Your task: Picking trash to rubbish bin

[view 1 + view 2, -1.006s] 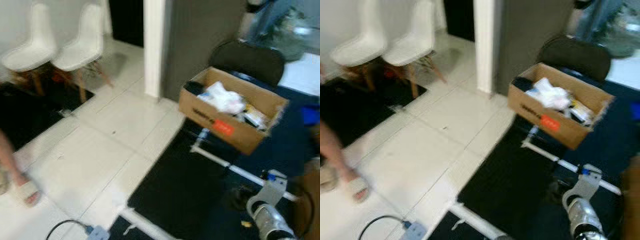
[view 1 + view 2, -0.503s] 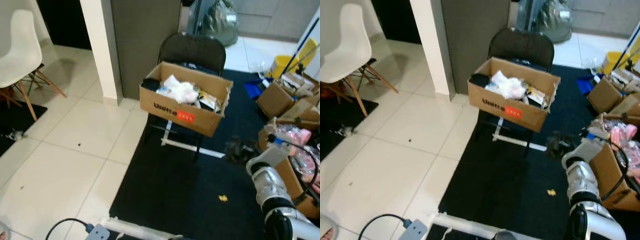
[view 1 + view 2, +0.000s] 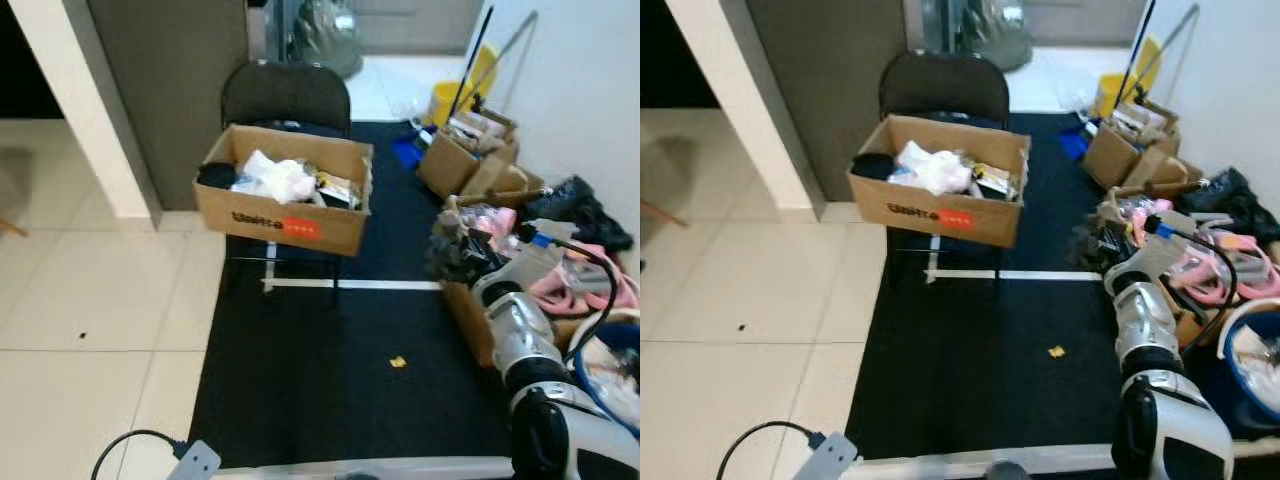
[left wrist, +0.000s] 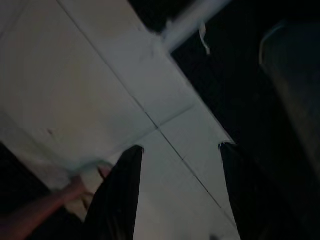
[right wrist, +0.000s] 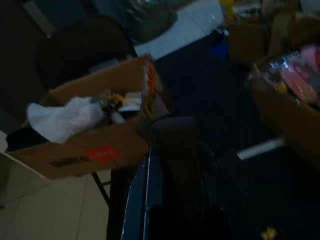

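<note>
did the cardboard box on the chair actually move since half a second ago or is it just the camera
No. The cardboard box sits on the black chair just as before, same overhang. Box, chair and mat shifted together, so the camera turned.

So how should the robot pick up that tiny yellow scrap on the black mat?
Probably straight down from above. The yellow scrap is small and lies flat on the black mat, leaving no side to get under. Pinch it across its narrow width. The right gripper looks nearest, raised beside the boxes, so it would likely do it.
</note>
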You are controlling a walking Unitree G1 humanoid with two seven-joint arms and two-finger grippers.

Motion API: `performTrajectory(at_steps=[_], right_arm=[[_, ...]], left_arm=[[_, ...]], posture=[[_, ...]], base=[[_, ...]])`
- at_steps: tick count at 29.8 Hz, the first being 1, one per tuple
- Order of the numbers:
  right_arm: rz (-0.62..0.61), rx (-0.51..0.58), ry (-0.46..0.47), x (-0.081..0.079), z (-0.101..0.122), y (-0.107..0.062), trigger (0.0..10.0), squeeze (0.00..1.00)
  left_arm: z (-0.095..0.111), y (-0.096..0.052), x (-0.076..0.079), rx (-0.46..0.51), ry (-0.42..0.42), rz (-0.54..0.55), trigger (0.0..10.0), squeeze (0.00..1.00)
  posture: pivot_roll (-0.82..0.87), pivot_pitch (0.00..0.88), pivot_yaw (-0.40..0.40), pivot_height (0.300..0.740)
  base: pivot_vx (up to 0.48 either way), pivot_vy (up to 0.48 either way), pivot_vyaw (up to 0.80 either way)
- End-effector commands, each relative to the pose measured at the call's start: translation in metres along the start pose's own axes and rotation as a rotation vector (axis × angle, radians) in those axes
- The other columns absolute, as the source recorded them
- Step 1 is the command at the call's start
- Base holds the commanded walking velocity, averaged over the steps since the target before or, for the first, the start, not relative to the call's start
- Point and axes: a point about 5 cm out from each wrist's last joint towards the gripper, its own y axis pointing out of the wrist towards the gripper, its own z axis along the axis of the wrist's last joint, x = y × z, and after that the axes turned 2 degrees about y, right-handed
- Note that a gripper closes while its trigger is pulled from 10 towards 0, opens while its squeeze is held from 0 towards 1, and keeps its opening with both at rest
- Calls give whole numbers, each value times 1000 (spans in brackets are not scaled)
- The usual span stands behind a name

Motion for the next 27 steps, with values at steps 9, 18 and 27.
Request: performTrajectory(at_steps=[9,18,27], right_arm=[[122,-46,-37,-23,-13,3,10000,0],[207,-63,-59,-43,-21,5,10000,0],[226,-87,-73,-50,-24,7,10000,0]], left_arm=[[-1,0,3,4,-12,-28,10000,0],[-1,0,3,9,-19,-37,10000,0],[-3,0,3,2,-17,-41,10000,0]], posture=[[5,63,66,740],[9,67,68,740],[13,69,70,740]], base=[[27,0,-635],[393,0,0],[442,0,-444]])
